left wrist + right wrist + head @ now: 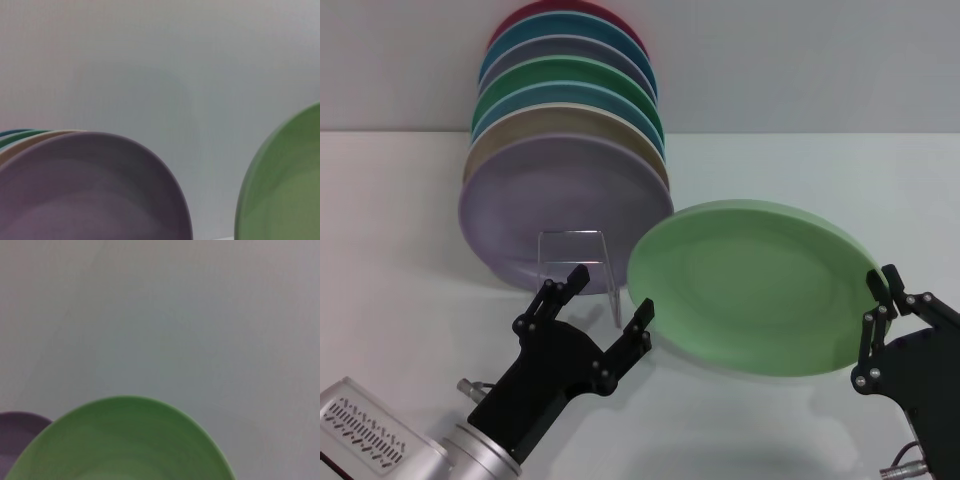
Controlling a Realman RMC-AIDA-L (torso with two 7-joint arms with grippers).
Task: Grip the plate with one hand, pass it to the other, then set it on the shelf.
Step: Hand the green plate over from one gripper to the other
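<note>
Gripping plate (755, 290) rim: right tool (882, 300) | left tool (610, 300) spread | no legible writing

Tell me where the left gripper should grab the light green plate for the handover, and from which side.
By judgement, the plate's free rim nearest the left gripper, approached from the robot's left. The right gripper already pinches the opposite edge, holding the plate tilted above the table, so that near rim is bare and thin enough to fit between the open fingers. Stay clear of the lilac plate in the shelf.

Lilac plate (90, 195) beside mint plate (285, 185).
</note>
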